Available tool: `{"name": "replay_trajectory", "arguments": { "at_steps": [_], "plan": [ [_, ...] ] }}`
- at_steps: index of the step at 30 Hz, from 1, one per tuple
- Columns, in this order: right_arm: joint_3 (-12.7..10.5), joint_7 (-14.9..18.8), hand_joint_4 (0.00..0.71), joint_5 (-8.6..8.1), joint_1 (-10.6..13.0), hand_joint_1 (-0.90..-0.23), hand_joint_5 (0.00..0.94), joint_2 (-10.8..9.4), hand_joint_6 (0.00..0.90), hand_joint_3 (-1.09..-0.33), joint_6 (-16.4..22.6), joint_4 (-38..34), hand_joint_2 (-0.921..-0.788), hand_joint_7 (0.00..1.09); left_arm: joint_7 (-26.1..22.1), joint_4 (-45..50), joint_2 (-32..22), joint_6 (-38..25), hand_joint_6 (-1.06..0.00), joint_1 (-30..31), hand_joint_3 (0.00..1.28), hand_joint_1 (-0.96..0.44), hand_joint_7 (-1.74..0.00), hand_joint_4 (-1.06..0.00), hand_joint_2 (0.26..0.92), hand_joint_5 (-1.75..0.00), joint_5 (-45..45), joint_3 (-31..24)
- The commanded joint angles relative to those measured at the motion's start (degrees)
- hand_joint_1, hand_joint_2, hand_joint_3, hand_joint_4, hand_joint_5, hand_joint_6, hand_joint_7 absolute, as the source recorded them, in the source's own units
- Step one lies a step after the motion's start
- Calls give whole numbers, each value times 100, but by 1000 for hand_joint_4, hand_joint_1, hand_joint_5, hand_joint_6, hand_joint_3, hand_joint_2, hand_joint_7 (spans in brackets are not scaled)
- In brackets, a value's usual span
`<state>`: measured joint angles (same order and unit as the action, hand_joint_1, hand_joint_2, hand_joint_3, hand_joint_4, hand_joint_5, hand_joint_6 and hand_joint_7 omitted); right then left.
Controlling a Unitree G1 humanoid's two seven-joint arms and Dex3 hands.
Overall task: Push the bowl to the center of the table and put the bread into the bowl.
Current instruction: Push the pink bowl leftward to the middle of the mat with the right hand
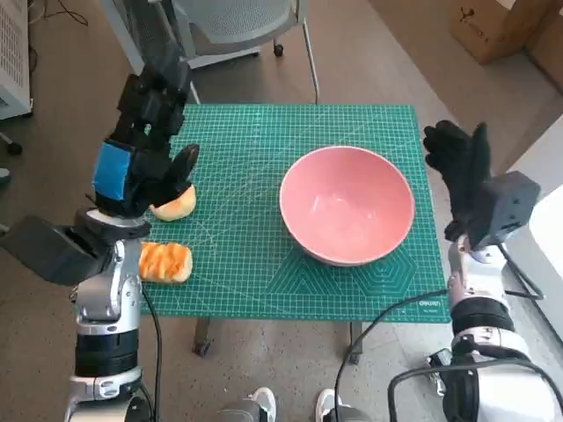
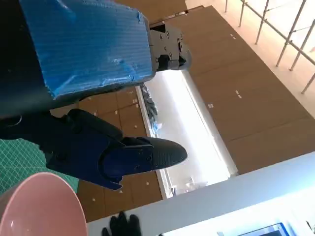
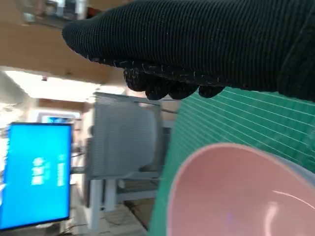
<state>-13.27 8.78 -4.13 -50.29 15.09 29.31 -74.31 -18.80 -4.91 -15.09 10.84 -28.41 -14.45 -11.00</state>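
Note:
The pink bowl stands empty on the green mat, right of its middle. A round pale bun lies near the mat's left edge, partly hidden under my left hand. That hand hovers over the bun with its fingers apart and nothing in them. A glazed, striped bread lies nearer the front left corner. My gloved right hand is raised just off the table's right edge, beside the bowl, fingers spread and empty. The right wrist view shows the bowl's rim close to that hand.
A grey chair stands behind the table's far edge. A cardboard box sits on the floor at the back right. Cables hang by the front right corner. A blue screen shows in the right wrist view.

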Motion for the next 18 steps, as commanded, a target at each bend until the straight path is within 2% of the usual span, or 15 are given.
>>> {"name": "replay_trajectory", "arguments": {
  "at_steps": [1, 7, 18],
  "plan": [
    [-3, -3, 233, 39, 198, -577, 2, -176, 322, -690, -133, -74, -921, 7, -39, -33, -43, 97, 1, 77, 446, -653, -374, -35, 921, -41, -35, -56],
    [17, 41, 226, 54, 212, -571, 0, -332, 318, -689, -109, -72, -921, 5, -76, -58, -57, 116, 1, 92, 441, -664, -374, -33, 921, -39, -50, -83],
    [-37, 178, 224, -32, 116, -570, 2, -712, 320, -694, -225, -63, -921, 6, -87, 13, -98, 79, 1, 138, 438, -664, -361, -30, 921, -35, -52, -115]
  ]
}}
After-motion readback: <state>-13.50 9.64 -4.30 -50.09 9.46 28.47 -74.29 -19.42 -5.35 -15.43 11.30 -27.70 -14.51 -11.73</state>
